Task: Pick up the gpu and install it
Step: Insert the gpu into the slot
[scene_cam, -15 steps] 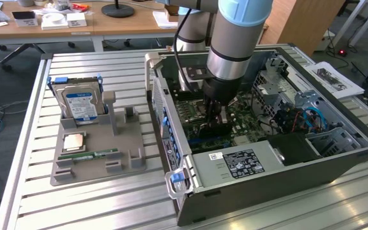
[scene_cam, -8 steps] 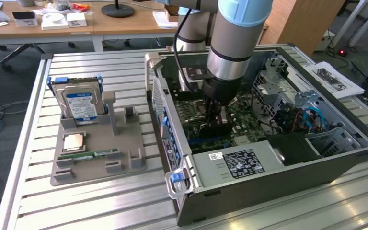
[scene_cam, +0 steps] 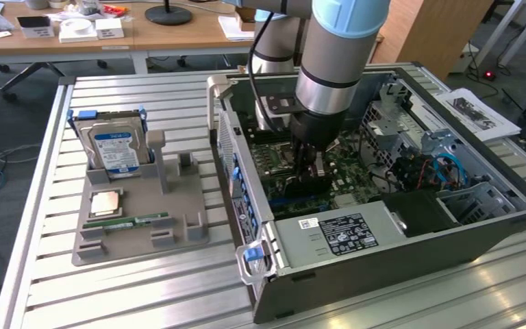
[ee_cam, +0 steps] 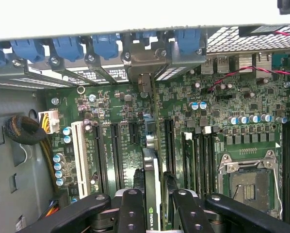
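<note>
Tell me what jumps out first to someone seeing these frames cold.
The arm reaching down into the open PC case, its gripper shut on the gpu, held edge-on over the green motherboard and its expansion slots. In the exterior view's left half, a grey holder tray carries a blue-labelled hard drive standing upright, with a RAM stick lying flat nearer the front.

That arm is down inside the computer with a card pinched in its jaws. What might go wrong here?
1. The gpu, held edge-on between the jaws of the gripper, could miss its slot if it is slightly off line, and jam.
2. The capacitors and red wires crowd the motherboard nearby, so a sideways slip could knock them.
</note>
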{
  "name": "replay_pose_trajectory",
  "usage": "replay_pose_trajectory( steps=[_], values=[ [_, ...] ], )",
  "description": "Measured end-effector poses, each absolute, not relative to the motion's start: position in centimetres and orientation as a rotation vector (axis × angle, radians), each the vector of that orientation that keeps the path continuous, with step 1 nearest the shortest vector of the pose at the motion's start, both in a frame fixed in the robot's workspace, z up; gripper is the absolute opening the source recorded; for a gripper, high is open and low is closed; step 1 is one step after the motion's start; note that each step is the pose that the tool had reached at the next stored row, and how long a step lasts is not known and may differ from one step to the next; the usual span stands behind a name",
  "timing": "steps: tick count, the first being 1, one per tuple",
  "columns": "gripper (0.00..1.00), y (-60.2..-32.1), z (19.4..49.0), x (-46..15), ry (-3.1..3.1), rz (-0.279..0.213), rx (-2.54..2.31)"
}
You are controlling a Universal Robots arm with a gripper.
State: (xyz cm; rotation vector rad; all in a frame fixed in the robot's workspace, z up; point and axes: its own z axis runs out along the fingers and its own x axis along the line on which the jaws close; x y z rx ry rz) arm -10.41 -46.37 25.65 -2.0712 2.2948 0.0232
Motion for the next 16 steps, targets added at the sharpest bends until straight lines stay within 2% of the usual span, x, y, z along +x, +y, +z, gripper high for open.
replay_pose_trajectory(
  steps=[16],
  values=[
    [0.27,-46.43,25.66,-10.43,2.295,0.023,-2.071]
  ],
)
